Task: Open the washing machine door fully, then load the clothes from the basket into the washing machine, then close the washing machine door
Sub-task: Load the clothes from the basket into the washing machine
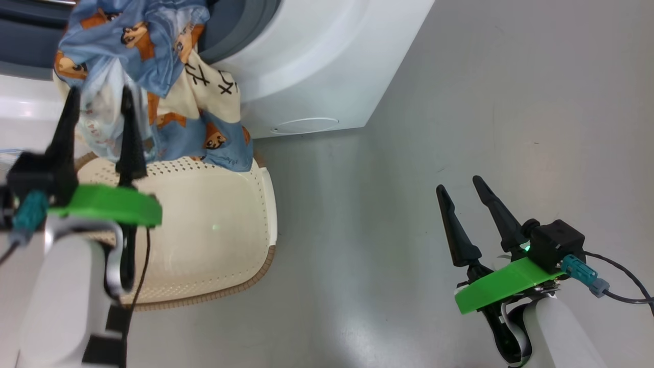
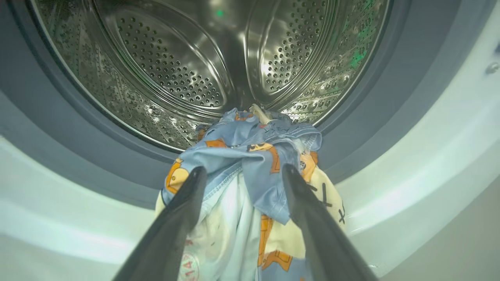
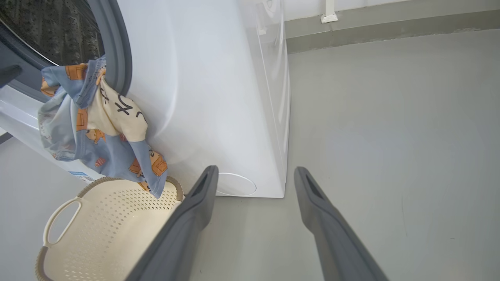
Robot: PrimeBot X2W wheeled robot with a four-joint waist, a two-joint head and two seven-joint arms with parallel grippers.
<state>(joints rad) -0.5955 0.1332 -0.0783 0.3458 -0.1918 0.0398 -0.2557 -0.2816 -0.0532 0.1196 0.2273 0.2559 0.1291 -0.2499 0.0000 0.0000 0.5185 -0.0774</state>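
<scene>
The light-blue and cream clothes (image 1: 153, 51) hang over the lower lip of the washing machine (image 1: 317, 61) opening, top end inside the steel drum (image 2: 175, 58), lower end reaching the basket's far rim. The cream basket (image 1: 214, 225) stands on the floor against the machine's front, its inside bare. My left gripper (image 1: 99, 92) is open, its fingers straddling the hanging clothes (image 2: 250, 148) just below the grey gasket (image 2: 58, 128). My right gripper (image 1: 459, 184) stands open over bare floor to the right, nothing between its fingers. The door is out of view.
The machine's round filter cap (image 1: 305, 125) sits low on its front, beside the basket. Grey floor (image 1: 485, 102) stretches to the right of the machine. A wall base and a white pipe (image 3: 329, 11) lie beyond the machine's side.
</scene>
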